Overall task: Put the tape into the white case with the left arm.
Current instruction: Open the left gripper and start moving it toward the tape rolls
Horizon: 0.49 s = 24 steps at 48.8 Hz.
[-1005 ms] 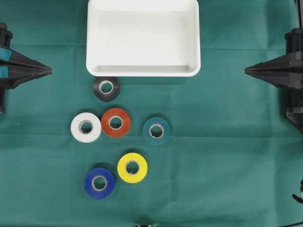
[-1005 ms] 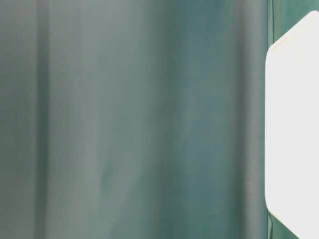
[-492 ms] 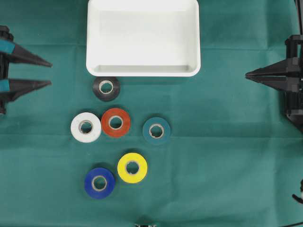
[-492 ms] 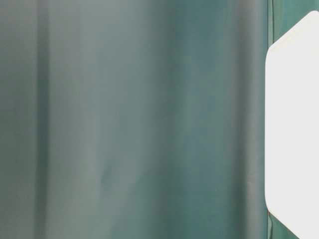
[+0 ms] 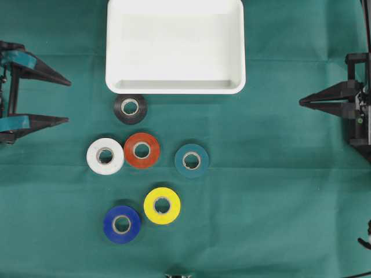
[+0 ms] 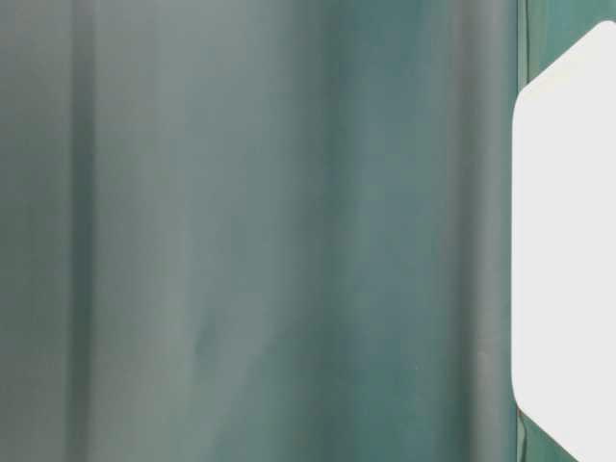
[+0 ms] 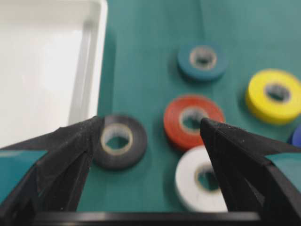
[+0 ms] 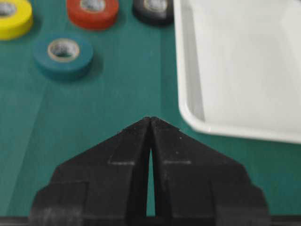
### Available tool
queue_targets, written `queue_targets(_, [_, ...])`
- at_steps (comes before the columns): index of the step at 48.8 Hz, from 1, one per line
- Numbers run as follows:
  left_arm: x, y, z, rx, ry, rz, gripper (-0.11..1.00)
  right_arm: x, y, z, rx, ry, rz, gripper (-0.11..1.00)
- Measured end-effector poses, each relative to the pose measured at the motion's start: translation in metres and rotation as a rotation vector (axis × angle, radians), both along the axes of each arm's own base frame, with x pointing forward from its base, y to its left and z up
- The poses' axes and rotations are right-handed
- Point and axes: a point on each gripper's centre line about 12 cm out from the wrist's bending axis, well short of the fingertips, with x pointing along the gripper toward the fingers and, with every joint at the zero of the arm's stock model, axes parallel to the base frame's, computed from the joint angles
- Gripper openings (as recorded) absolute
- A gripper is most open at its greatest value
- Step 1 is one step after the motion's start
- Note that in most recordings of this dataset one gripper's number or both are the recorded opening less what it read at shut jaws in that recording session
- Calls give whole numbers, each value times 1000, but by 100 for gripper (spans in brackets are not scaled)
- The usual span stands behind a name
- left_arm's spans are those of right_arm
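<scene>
Several tape rolls lie flat on the green cloth: black (image 5: 130,108) just below the white case (image 5: 174,88), then white (image 5: 105,156), red (image 5: 141,150), teal (image 5: 192,160), yellow (image 5: 162,205) and blue (image 5: 122,223). The case holds nothing. My left gripper (image 5: 69,102), with teal bands, stands wide open at the left edge and holds nothing. In the left wrist view the left gripper (image 7: 149,121) frames the black roll (image 7: 118,141) and red roll (image 7: 193,121) farther off. My right gripper (image 5: 300,103) is shut and empty at the right edge; the right gripper (image 8: 151,118) points toward the black roll.
Green cloth covers the whole table. The table-level view is a blur of green with a white shape (image 6: 568,241) at its right edge. In the right wrist view the case's corner (image 8: 193,117) lies just right of the right gripper's tips.
My left gripper has gone from shut to wide open, its fingers spreading apart. The right gripper has shifted slightly lower in the overhead view. The tape rolls have not moved.
</scene>
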Motion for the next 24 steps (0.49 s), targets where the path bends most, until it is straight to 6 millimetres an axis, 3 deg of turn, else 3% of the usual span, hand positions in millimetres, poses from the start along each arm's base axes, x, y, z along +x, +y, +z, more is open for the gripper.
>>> queue_targets(11, [3,0,-15,1,94,-3,100,-2,0,-6,26,33,-8,-10])
queue_targets(24, [3,-8,-16,4,106,-42,99,-2,0,-7,50,33,-19,-10])
